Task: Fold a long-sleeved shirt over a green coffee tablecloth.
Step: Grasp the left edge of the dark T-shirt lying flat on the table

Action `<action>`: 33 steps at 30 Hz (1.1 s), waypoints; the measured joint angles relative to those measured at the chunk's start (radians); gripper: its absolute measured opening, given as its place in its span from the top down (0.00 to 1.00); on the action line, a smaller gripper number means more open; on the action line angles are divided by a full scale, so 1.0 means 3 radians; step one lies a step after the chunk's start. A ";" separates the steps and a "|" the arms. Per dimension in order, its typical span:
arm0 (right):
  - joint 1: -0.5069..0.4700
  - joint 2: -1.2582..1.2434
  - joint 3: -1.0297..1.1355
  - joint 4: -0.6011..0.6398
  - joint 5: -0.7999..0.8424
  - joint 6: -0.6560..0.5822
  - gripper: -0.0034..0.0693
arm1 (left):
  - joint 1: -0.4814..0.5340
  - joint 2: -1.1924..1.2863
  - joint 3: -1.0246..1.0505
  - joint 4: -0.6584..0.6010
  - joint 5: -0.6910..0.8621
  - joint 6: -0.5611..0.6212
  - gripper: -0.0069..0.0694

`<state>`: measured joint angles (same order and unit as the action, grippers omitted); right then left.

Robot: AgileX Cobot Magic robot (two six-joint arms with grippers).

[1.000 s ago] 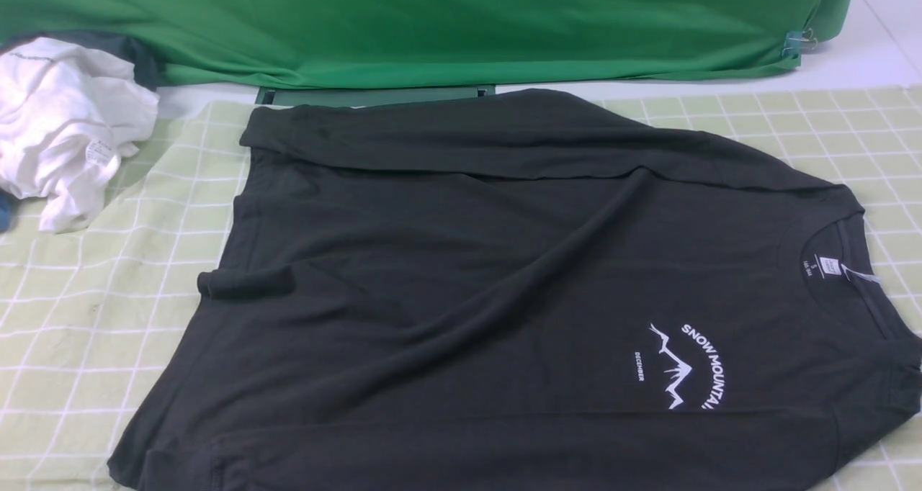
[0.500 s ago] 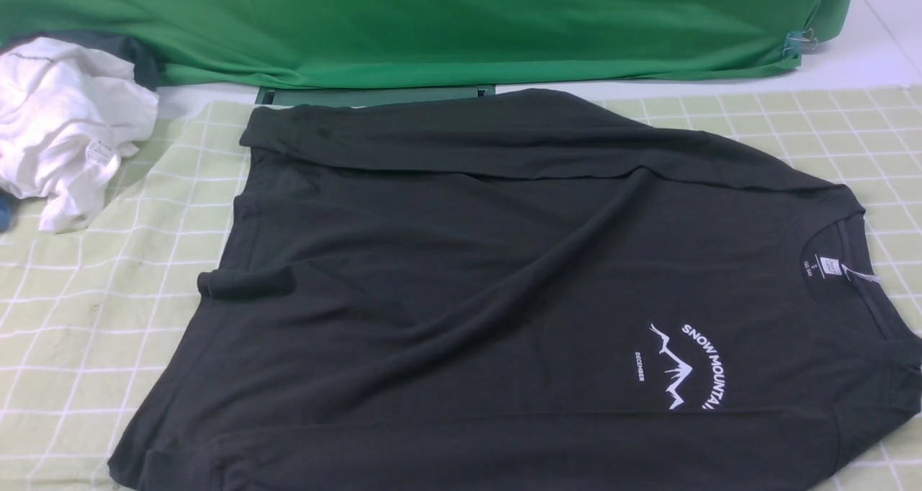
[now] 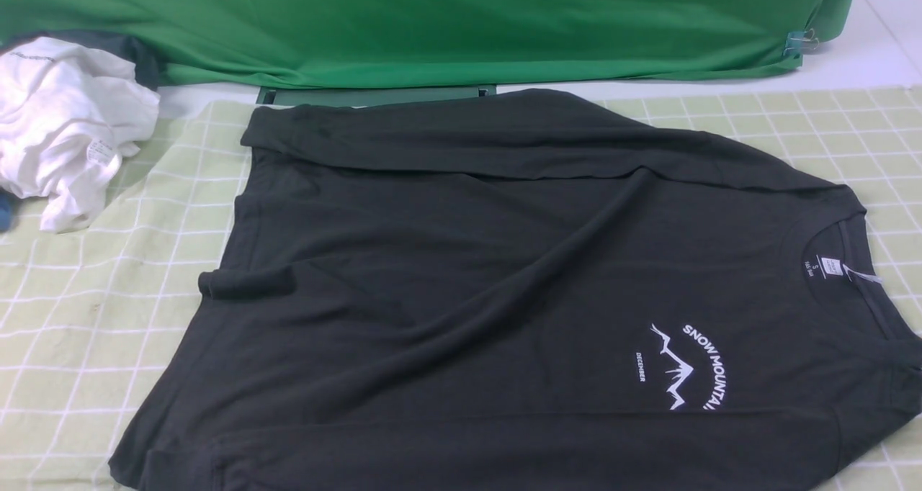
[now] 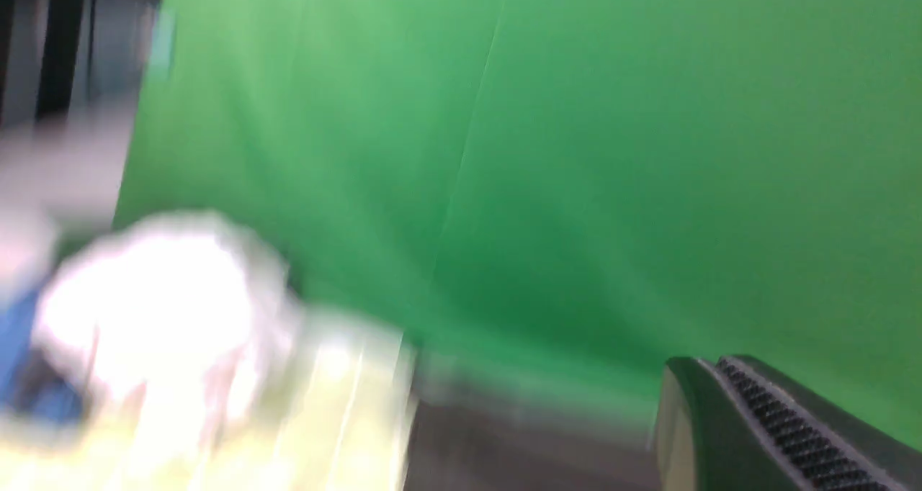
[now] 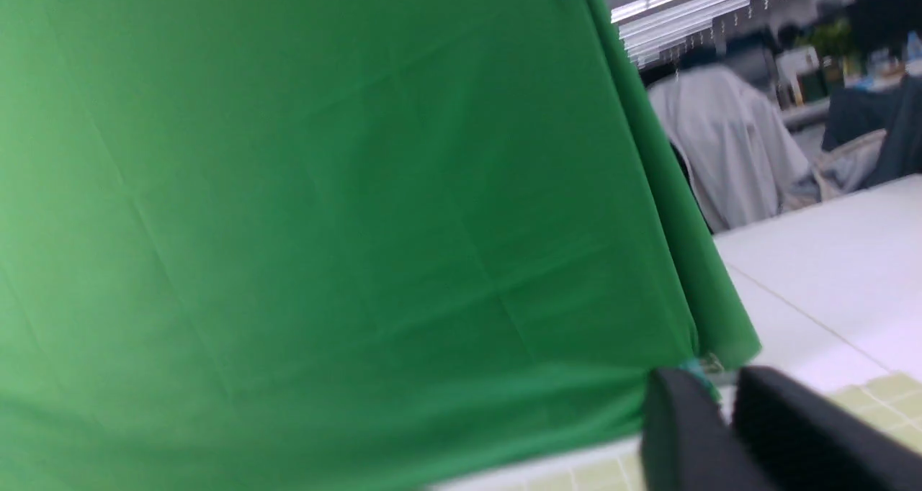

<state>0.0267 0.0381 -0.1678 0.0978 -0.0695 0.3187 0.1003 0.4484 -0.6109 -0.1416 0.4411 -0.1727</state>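
We see the large black cotton long-sleeved shirt (image 3: 504, 275) spread front-up and sideways on the pale yellow-green tablecloth with thin white grid lines (image 3: 79, 318), collar toward the right and hem toward the left. Its white mountain print reading "SNOW MOUNTAIN" (image 3: 688, 368) sits near the collar, just beside the small white neck label (image 3: 832, 266). One sleeve lies along the far edge, and a long ridge runs diagonally across the body toward the hem (image 3: 248, 282) at the lower left. A crumpled white garment with a small tag (image 3: 65, 124) rests at the cloth's far left corner, apart from the shirt. Behind, a plain deep-green fabric backdrop (image 3: 432, 23) hangs over a white tabletop (image 3: 850, 66), pinned by a clip (image 3: 796, 42). Of the left gripper (image 4: 749, 433) we see a ribbed finger in a blurred view, and its jaws are shut. The right gripper (image 5: 724, 433) shows two dark fingers pressed almost together.
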 joint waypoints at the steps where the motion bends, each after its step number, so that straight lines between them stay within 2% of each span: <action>1: 0.0022 0.0101 -0.0148 0.0000 0.0232 -0.0073 0.89 | 0.0000 0.0189 -0.0080 -0.0070 0.0224 0.0133 0.89; 2: 0.0037 0.0125 -0.0224 0.0000 0.0262 -0.0114 0.90 | 0.0000 0.0228 -0.0093 -0.0085 0.0224 0.0164 0.89; 4: 0.0109 0.0383 -0.0566 0.0000 0.0654 -0.0291 0.94 | 0.0000 0.0618 -0.0173 -0.0283 0.0594 0.0479 0.89; 5: 0.0200 0.0734 -0.0927 0.0000 0.1079 -0.0441 0.95 | 0.0000 0.0899 -0.0181 -0.0445 0.0805 0.0696 0.89; 6: 0.0210 0.0772 -0.0963 0.0003 0.1121 -0.0455 0.95 | 0.0000 0.0977 -0.0181 -0.0488 0.0861 0.0727 0.89; 7: 0.0285 0.1109 -0.1220 0.0003 0.1512 -0.0537 0.95 | 0.0000 0.1252 -0.0181 -0.0604 0.1062 0.0948 0.89; 10: 0.0406 0.1504 -0.1537 0.0010 0.1981 -0.0665 0.95 | 0.0000 0.1658 -0.0181 -0.0661 0.1321 0.1104 0.90; 12: 0.0507 0.1790 -0.1691 0.0013 0.2279 -0.0794 0.95 | -0.0024 0.1949 -0.0181 -0.0555 0.1498 0.1126 0.90; 17: 0.0834 0.2313 -0.1768 0.0089 0.2511 -0.0937 0.93 | -0.0572 0.2285 -0.0181 0.0169 0.1677 0.0543 0.91; 21: 0.1062 0.2455 -0.1768 0.0115 0.2444 -0.0955 0.92 | -0.0945 0.2340 -0.0173 0.0377 0.1582 0.0089 0.91; 29: 0.1418 0.2492 -0.1770 0.0134 0.2160 -0.0977 0.89 | -0.1064 0.2715 -0.0173 0.0836 0.1478 -0.0390 0.88; 33: 0.1471 0.2492 -0.1772 0.0146 0.2139 -0.0977 0.88 | -0.1067 0.2936 -0.0173 0.1009 0.1299 -0.0459 0.80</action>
<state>0.4681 0.7857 -0.6993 0.1417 0.5721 0.0256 -0.2199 1.3291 -0.6628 0.1612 0.8308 -0.3102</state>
